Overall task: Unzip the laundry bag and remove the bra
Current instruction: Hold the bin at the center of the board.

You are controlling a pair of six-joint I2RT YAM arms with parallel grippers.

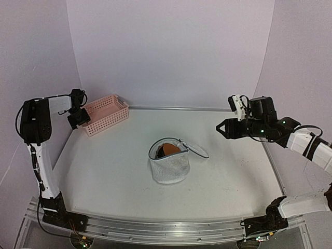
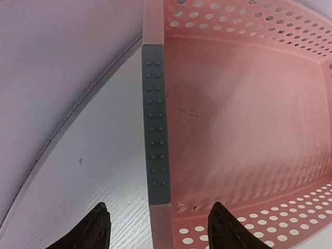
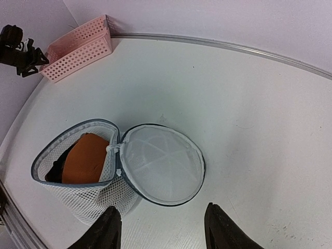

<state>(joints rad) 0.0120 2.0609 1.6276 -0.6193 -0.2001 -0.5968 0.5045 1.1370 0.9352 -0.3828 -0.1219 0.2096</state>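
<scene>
The zip looks fully run: the bag (image 3: 88, 199) gapes and its lid (image 3: 161, 163) lies flipped flat on the table (image 1: 104, 176), hinged to the bag at one spot. We judge the unzipping done and the removal not yet begun, since the orange bra (image 3: 85, 161) sits inside the bag.

The right gripper (image 3: 163, 228) hangs with its jaws apart and nothing between them. The lid lies below and just ahead of them, with the bag's mouth ahead and to their left. The left gripper (image 2: 161, 228) is well apart from the bag. Its jaws stand open and empty above the basket (image 2: 249, 129), whose rim with the grey strip (image 2: 155, 124) runs forward between them.

Next, we think the right jaws must drop toward the mouth, swing left past the lid and pinch the orange cloth alone, not the mesh. The bag looks light and may lift with the bra, so the left jaws may need to come over and hold it down.

A dark shape beside the orange cup is unclear, and we cannot tell whether it belongs to the bra. The bra's lower part is hidden by the mesh wall. Both wrist views cut the fingers off at the bottom edge. The zip pull is too small to place.
</scene>
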